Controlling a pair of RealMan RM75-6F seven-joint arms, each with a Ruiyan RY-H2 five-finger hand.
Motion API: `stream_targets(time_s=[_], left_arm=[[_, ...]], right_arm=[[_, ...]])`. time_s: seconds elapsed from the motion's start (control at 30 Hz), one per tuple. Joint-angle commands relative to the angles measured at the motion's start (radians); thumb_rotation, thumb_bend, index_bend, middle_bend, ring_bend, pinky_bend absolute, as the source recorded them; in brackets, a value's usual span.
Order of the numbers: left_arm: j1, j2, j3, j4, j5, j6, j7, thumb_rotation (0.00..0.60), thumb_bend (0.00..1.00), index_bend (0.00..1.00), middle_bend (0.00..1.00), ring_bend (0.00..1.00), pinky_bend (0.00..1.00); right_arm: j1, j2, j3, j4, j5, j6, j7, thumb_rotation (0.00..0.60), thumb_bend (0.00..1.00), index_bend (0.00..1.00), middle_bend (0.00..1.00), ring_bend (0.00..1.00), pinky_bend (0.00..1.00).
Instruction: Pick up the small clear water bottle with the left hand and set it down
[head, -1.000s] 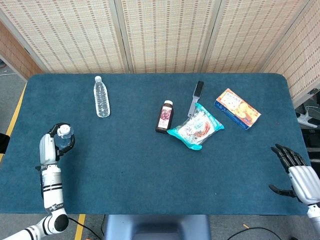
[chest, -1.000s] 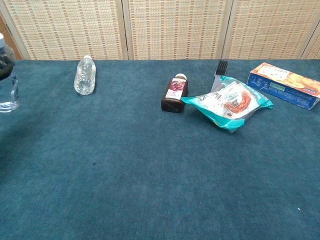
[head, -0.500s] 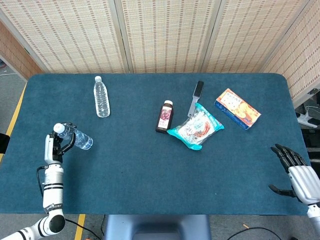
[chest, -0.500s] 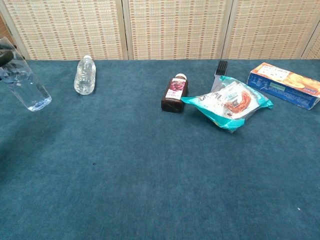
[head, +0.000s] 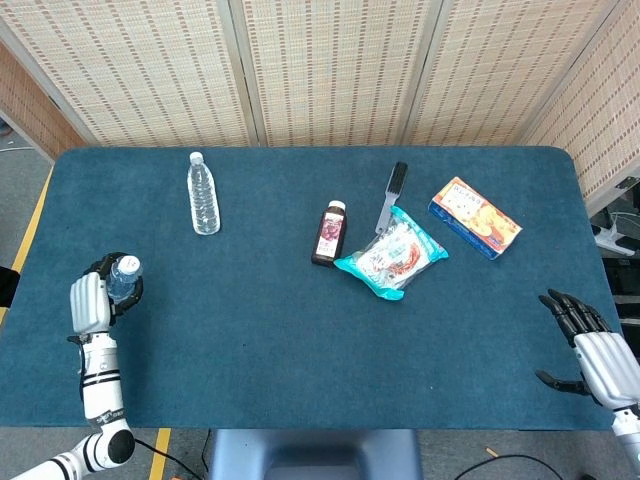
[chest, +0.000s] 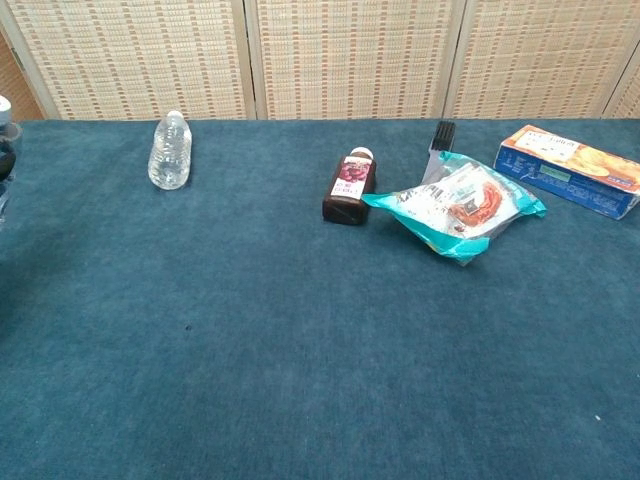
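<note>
My left hand (head: 90, 300) grips a small clear water bottle (head: 124, 270) with a white cap, upright, near the table's left edge. In the chest view only a sliver of the bottle (chest: 3, 108) and dark fingers show at the left border. Whether the bottle's base touches the cloth is hidden. My right hand (head: 590, 345) hovers at the near right corner, fingers spread, holding nothing.
A second clear bottle (head: 203, 195) lies at the back left. Mid-table are a dark juice bottle (head: 329, 234), a teal snack bag (head: 391, 254), a black-handled tool (head: 391, 194) and an orange box (head: 475, 217). Blue cloth covers the table (head: 300, 340).
Half a second ago the held bottle was tilted with its base swung right; it is upright again, and my left hand has shifted slightly left. The right hand has barely moved.
</note>
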Motion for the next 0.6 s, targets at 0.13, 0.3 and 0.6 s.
stream_targets(time_s=[0.13,0.3,0.6], left_arm=[[0.041,0.130,-0.033,-0.273,-0.044,-0.222,-0.641,0.600,0.65,0.54,0.55,0.46,0.40],[0.023,0.043,-0.011,-0.129,-0.043,-0.083,-0.371,0.600,0.55,0.54,0.55,0.46,0.41],[0.001,-0.058,0.009,0.054,-0.002,0.020,-0.192,0.600,0.50,0.54,0.53,0.46,0.42]], right_arm=[[0.001,0.001,-0.001,0.001,-0.002,0.000,0.005,0.600,0.06,0.00,0.00,0.00,0.11],[0.002,0.001,-0.001,0.001,0.001,-0.003,0.004,0.600,0.06,0.00,0.00,0.00,0.11],[0.004,0.001,-0.003,0.000,-0.001,-0.007,0.001,0.600,0.06,0.00,0.00,0.00,0.11]])
